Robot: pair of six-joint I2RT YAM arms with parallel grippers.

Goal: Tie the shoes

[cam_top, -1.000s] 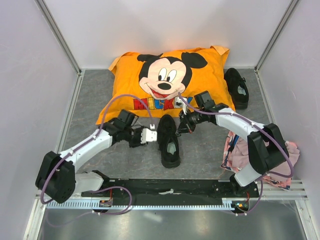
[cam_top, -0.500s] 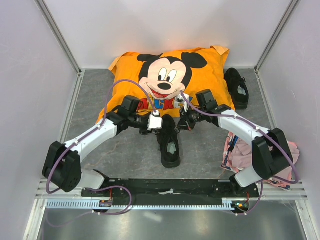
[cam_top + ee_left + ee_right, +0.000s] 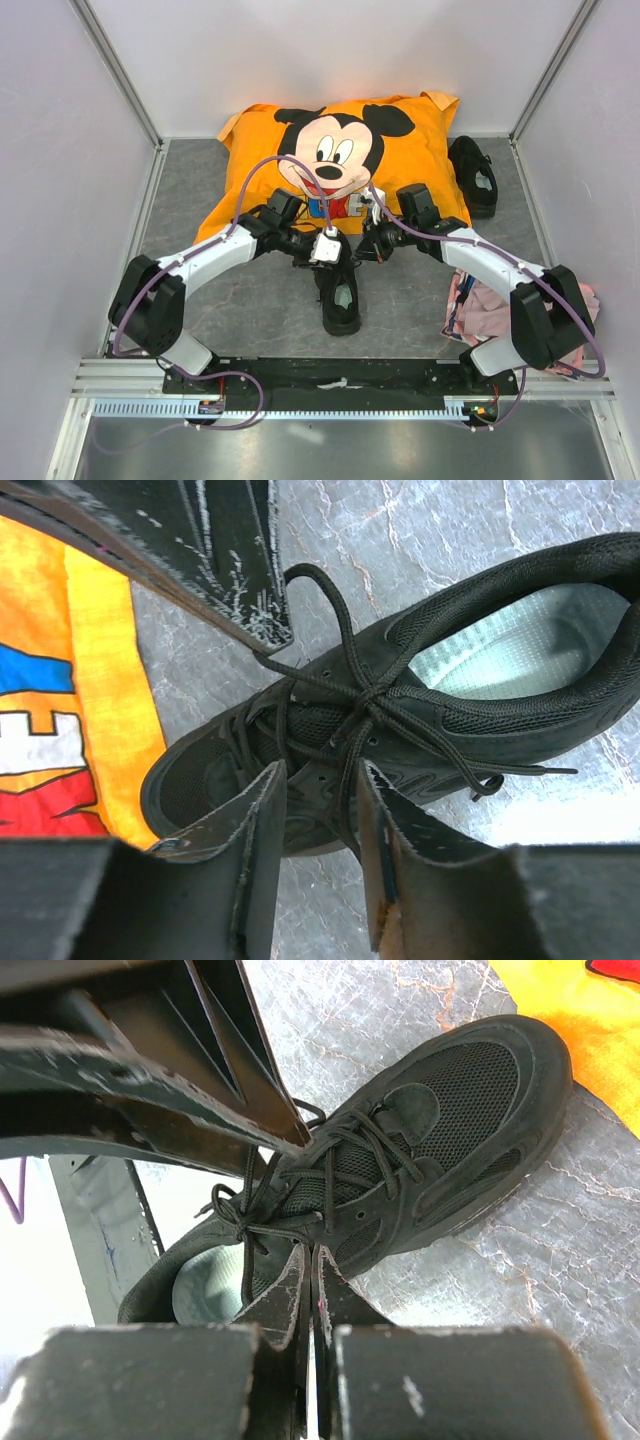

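Note:
One black shoe (image 3: pixel 340 290) lies on the floor mid-table, toe toward the pillow, with a pale insole (image 3: pixel 500 640) and loosely crossed laces (image 3: pixel 370 695). The other shoe (image 3: pixel 474 176) lies at the far right by the pillow. My left gripper (image 3: pixel 326 248) is over the near shoe's toe; in the left wrist view it (image 3: pixel 318 772) is open, with one lace strand (image 3: pixel 347 780) running down between the jaws. My right gripper (image 3: pixel 368 246) is at the shoe's right side. In the right wrist view it (image 3: pixel 310 1252) is shut, a taut lace leading to its tips.
An orange Mickey Mouse pillow (image 3: pixel 300 190) lies just behind the near shoe, touching the toe area. A pink cloth (image 3: pixel 525 305) is heaped at the right by the right arm's base. Grey walls enclose the table on three sides.
My left arm has swung from the shoe's left side forward and right, so its gripper now sits over the toe and laces. The right gripper has hardly moved.

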